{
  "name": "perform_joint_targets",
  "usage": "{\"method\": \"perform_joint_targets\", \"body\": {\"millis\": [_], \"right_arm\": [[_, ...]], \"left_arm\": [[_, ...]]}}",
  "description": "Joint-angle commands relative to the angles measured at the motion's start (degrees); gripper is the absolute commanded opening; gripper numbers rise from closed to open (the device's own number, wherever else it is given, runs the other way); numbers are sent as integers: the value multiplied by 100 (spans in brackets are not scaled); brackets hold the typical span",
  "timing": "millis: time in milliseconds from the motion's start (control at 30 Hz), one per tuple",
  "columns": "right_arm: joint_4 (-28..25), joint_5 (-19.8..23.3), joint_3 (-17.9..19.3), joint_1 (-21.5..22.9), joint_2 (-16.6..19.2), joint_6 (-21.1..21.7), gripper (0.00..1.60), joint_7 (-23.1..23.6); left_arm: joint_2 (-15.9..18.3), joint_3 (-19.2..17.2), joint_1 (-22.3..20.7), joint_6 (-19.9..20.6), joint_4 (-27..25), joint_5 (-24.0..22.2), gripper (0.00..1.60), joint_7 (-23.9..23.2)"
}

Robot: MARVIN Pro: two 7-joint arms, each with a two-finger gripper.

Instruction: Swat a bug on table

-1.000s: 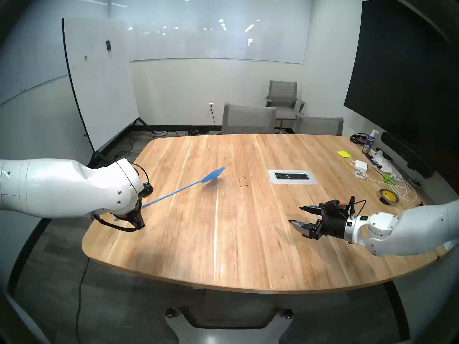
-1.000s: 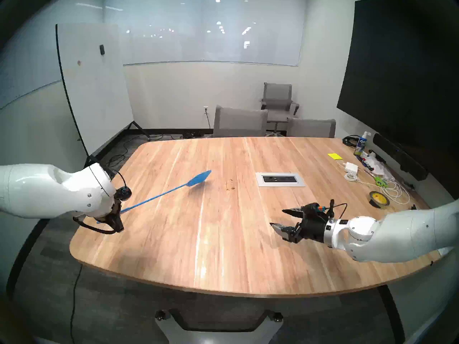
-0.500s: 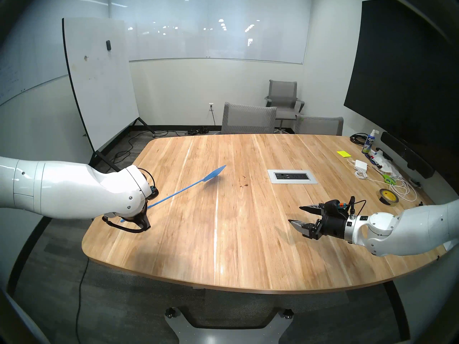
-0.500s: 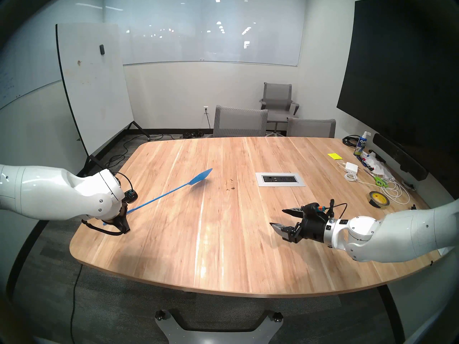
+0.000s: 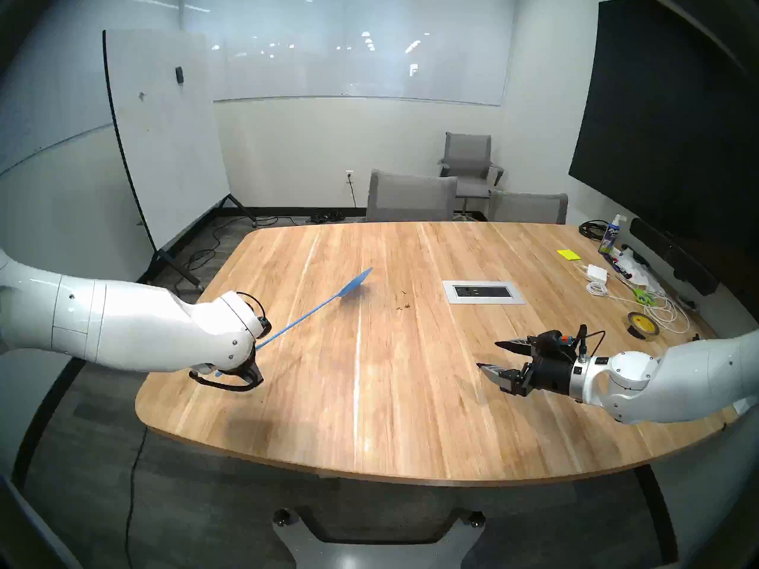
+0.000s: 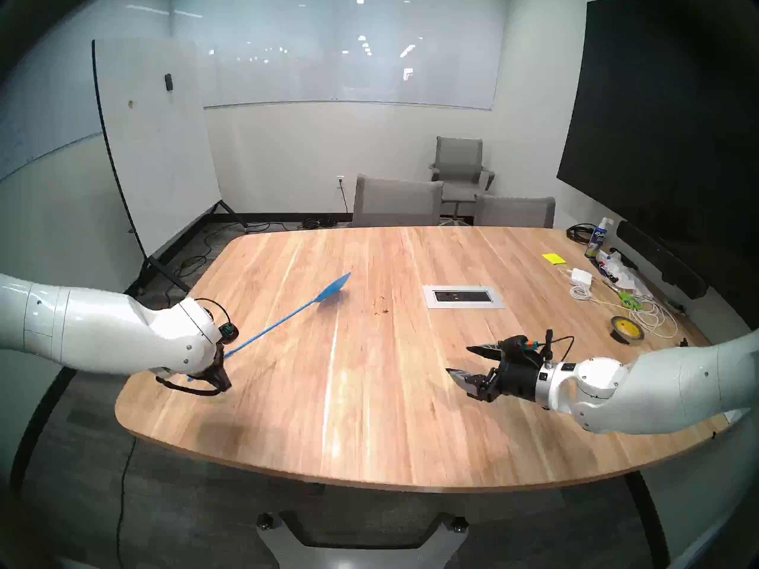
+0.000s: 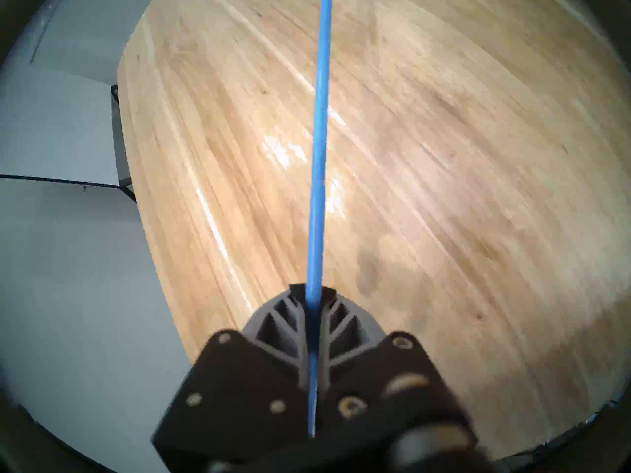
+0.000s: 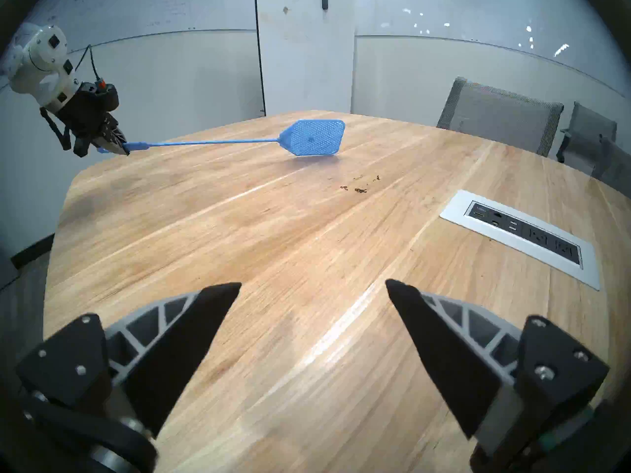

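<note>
Left gripper (image 8: 119,147) was clamped tight on the handle end of the blue fly swatter (image 8: 312,137), whose head hung just above the table (image 5: 369,391), off to the left of the bug (image 8: 360,190). Bug sat among a few dark specks, between the swatter head and the silver outlet panel (image 5: 483,292). Right gripper (image 5: 495,355) hovered over the right side, fingers spread wide and holding nothing

Both head views look down across the table (image 5: 369,391); each wrist view looks close along its end effector
</note>
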Motion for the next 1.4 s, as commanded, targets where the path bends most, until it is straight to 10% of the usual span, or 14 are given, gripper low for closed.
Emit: {"method": "perform_joint_targets", "body": {"millis": [0, 667, 700, 833, 1367], "right_arm": [[4, 13, 56, 68, -3, -10, 160, 13], [4, 13, 58, 67, -2, -8, 160, 14], [4, 12, 58, 67, -2, -8, 160, 14], [4, 12, 59, 66, -2, -8, 160, 14], [4, 10, 60, 64, -2, -9, 160, 12]], "left_arm": [[-298, -29, 231, -281, 213, 187, 0, -70], [-432, -58, 342, -173, 466, 113, 0, -513], [-436, -61, 342, -165, 470, 105, 40, -513], [-442, -71, 328, -138, 475, 48, 117, -500], [71, -131, -10, -145, 56, 11, 132, -818]]}}
